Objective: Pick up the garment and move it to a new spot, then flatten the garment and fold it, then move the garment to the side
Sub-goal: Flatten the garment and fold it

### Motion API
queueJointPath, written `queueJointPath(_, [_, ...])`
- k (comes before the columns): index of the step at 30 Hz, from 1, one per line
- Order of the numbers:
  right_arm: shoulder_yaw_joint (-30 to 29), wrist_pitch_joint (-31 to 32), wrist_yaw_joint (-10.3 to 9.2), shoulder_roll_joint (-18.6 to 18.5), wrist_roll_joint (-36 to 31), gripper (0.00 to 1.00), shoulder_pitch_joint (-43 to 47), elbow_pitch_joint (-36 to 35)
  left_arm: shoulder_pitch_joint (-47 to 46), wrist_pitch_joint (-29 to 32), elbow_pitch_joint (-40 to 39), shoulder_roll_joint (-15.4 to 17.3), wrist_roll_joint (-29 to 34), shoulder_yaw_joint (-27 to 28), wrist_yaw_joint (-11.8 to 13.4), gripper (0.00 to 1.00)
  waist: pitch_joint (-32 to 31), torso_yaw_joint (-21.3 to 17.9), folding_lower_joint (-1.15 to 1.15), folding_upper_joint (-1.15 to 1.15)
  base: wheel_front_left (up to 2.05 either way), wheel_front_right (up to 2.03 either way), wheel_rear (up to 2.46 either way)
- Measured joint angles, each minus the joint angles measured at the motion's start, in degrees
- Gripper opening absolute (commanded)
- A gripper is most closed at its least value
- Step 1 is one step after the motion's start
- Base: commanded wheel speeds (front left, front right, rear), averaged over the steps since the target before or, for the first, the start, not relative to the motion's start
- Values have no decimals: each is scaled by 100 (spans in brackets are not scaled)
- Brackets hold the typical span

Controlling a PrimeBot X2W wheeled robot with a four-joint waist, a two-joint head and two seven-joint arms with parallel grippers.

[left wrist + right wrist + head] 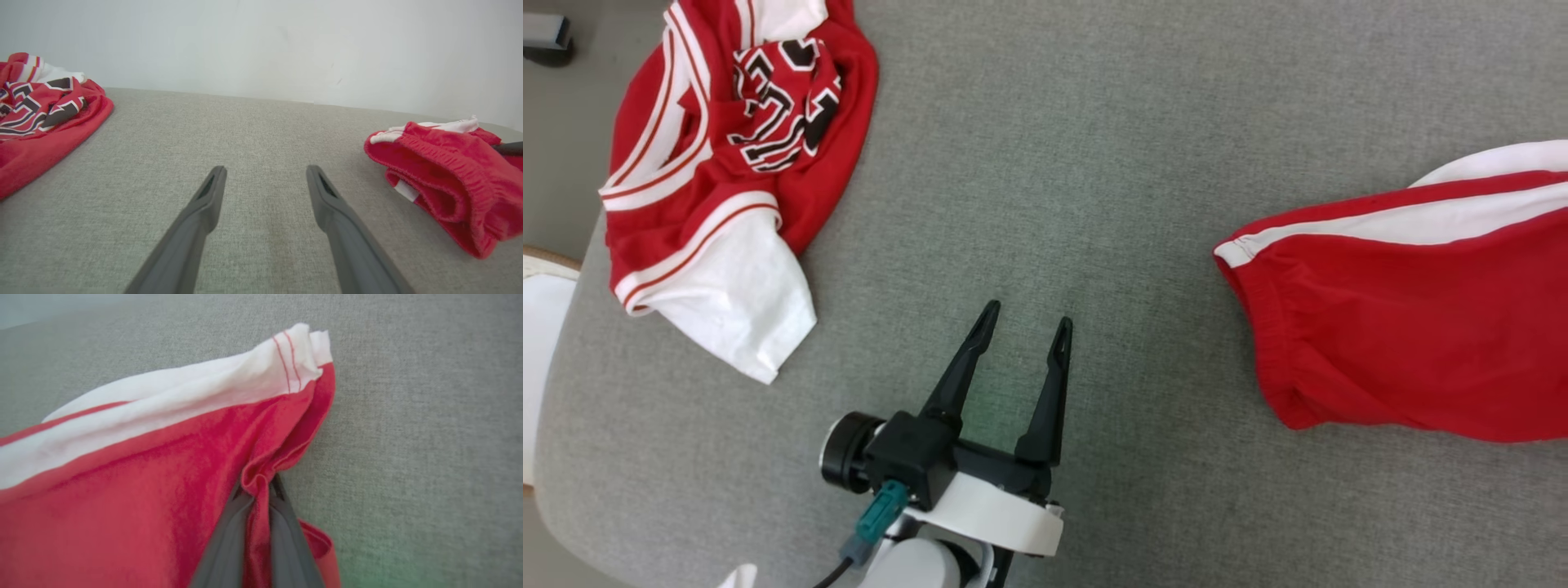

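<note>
Nearest the robot in the head view, we find the left pincer over the grey bench. Its two dark fingers are spread wide and grip nothing. In the left wrist view, bare bench cloth shows between the fingers.

The red shorts lie on the bench to the right of the left pincer and well apart from it. The gathered waistband faces the middle of the bench. A white stripe runs along the far side of the shorts. The shorts run out past the right edge of the head view.

In the right wrist view, the right pincer is drawn narrow on the red shorts. A bunched fold of red cloth is clamped between its two fingers, close to the hem corner where the white stripe ends. The rest of the shorts spread to the left of that view, and grey bench lies to the right.

Farthest off, at the far left of the bench, we see a crumpled red and white jersey with black lettering. It lies apart from the left pincer and well apart from the red shorts.
</note>
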Motion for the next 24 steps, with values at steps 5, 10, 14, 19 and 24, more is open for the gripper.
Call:
queueJointPath(5, [-25, -189, 16, 90, 75, 0, 38, 214, 316, 0, 15, -11, 120, 265, -202, 100, -148, -219, 0, 0, 0, 0, 0])
queueJointPath(10, [-122, -324, 16, 162, 167, 0, 306, 378, 732, 0, 21, 48, 170, 570, -356, 100, -357, -534, 0, 0, 0, 0, 0])
queueJointPath(14, [-350, -472, 16, 119, 229, 0, 517, 510, 967, 0, 1, 73, 259, 731, -505, 100, -547, -787, 0, 0, 0, 0, 0])
queueJointPath(19, [-766, -719, 16, -38, 242, 0, 754, 753, 1130, 0, -32, 45, 422, 890, -627, 100, -743, -1016, 0, 0, 0, 0, 0])
queueJointPath(24, [-1056, -864, 16, -183, 151, 0, 821, 844, 1174, 0, -4, -21, 530, 958, -734, 100, -838, -1056, 0, 0, 0, 0, 0])
